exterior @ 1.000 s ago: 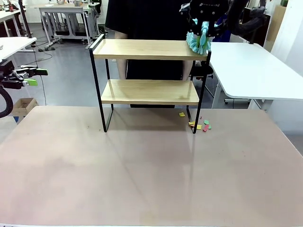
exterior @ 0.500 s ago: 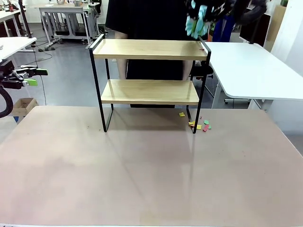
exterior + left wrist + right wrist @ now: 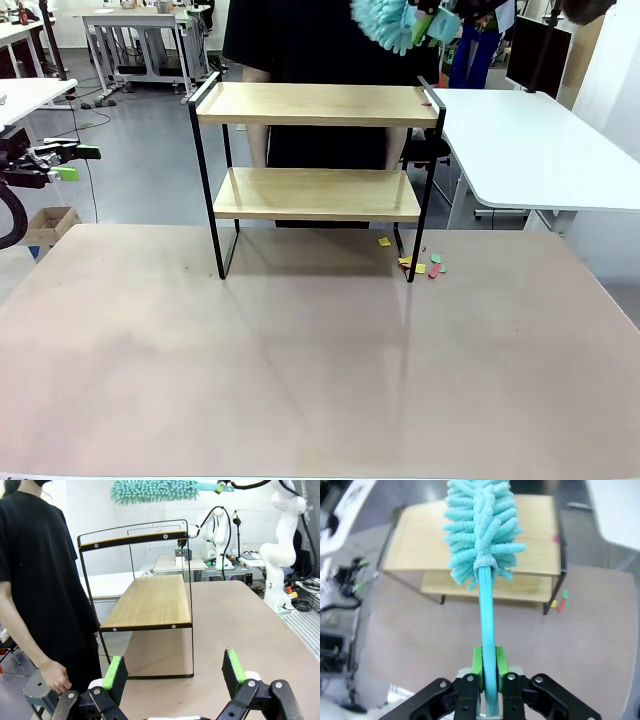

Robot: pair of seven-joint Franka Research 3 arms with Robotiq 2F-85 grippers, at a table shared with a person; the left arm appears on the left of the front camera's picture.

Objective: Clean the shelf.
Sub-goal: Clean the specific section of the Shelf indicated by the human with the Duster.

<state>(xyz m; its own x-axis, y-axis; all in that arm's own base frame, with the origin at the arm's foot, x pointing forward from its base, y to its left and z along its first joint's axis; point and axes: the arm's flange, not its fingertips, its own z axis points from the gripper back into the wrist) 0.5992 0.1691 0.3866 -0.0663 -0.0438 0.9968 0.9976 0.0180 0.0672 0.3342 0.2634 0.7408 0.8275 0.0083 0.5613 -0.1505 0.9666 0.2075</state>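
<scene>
The right gripper (image 3: 489,667) pinched a teal duster (image 3: 480,535) by its handle, high above the shelf (image 3: 315,105). The left gripper (image 3: 173,669) hung spread wide, well apart from it.

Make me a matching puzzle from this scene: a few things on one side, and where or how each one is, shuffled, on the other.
Things
1. teal duster
2. shelf
3. coloured paper scraps
4. left fingers

Places or states
A. spread open, holding nothing
B. lying on the table by a shelf leg
C. clamped in the right fingers, up above the top board
D. standing on the table's far part, in front of the person

Pairs: 1-C, 2-D, 3-B, 4-A
</scene>
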